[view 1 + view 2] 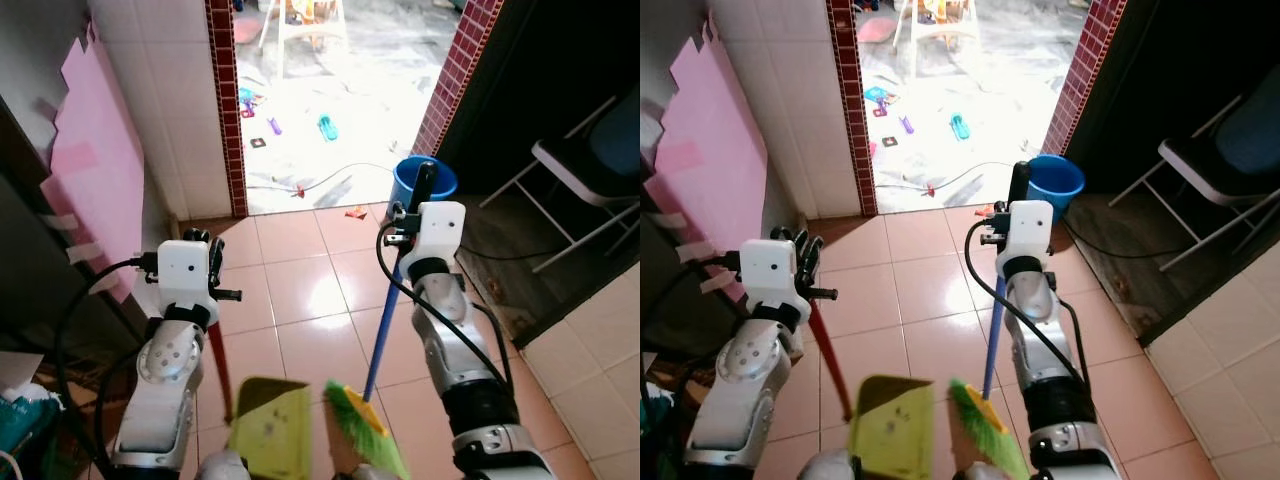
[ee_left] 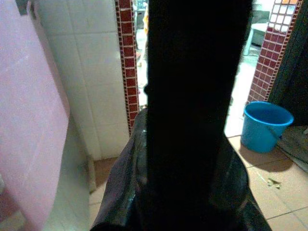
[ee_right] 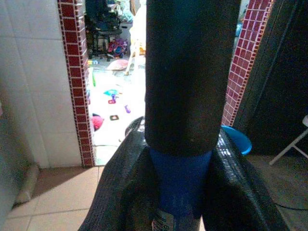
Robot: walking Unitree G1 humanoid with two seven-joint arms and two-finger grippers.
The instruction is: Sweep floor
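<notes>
Glossy tiled floor [image 1: 300,290], bright doorway ahead; my right gripper [image 1: 420,195] clamps the broom [image 1: 385,320], my left gripper [image 1: 205,250] clamps the dustpan [image 1: 270,425] handle

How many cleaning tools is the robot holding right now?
2. The blue-handled broom with green bristles is in the right pincer, near the blue bucket. The yellow-green dustpan on a red handle is in the left pincer. No others visible.
</notes>
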